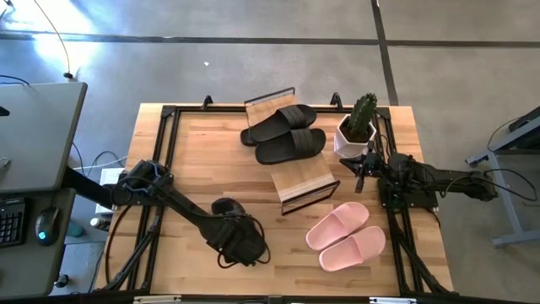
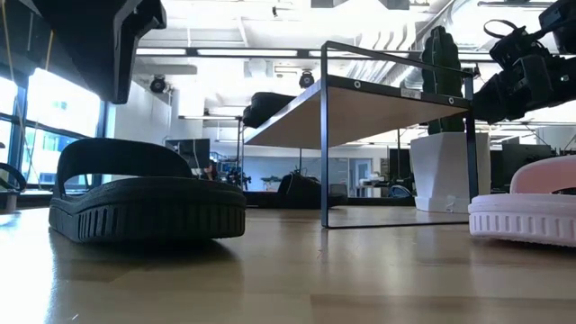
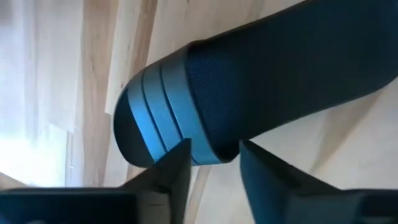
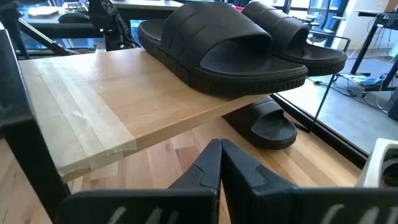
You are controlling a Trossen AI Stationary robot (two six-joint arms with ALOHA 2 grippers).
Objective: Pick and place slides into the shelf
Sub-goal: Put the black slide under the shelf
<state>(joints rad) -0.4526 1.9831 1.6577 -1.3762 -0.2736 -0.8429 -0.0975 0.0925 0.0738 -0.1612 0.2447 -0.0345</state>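
Slide [image 4: 264, 127] under shelf [image 4: 93, 106], right-wrist only

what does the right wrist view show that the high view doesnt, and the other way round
Only the right wrist view shows a black slide lying under the shelf's top board, and the right end effector with its fingers pressed together.

Only the high view shows the pink slides and the left end effector over a lone black slide near the table's front edge.

Both show the pair of black slides on the shelf's top board.
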